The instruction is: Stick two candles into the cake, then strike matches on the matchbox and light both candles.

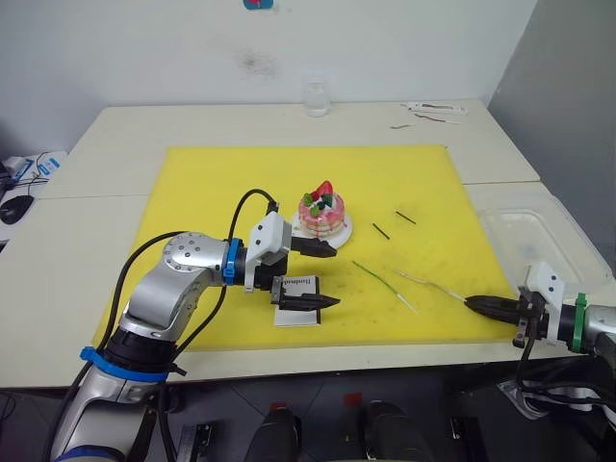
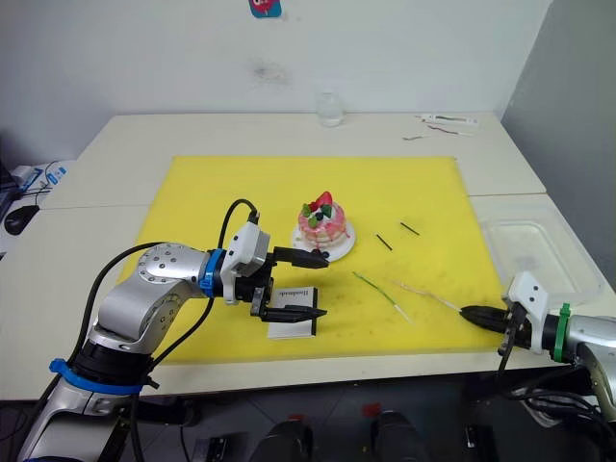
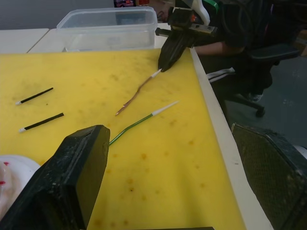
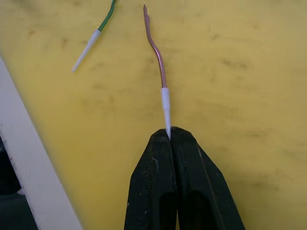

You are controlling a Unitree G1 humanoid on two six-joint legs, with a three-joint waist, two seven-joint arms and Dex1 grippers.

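Observation:
The pink cake (image 1: 322,216) sits on its little white plate (image 1: 343,232) in the middle of the yellow mat. My left gripper (image 1: 327,275) is open just in front of the cake; its lower finger hangs over the white matchbox (image 2: 292,325). Two long thin candles lie to the right, a green one (image 1: 383,284) and a tan one (image 1: 431,285). My right gripper (image 4: 169,134) is shut on the tan candle's white end (image 4: 165,103) near the mat's front right edge. Two short dark matches (image 1: 381,231) (image 1: 405,218) lie right of the cake.
A clear plastic container (image 1: 539,241) stands off the mat (image 1: 212,192) to the right, close behind my right arm. A small glass jar (image 1: 317,96) and some small tools (image 1: 433,109) sit at the table's far edge. The table's front edge runs just below both grippers.

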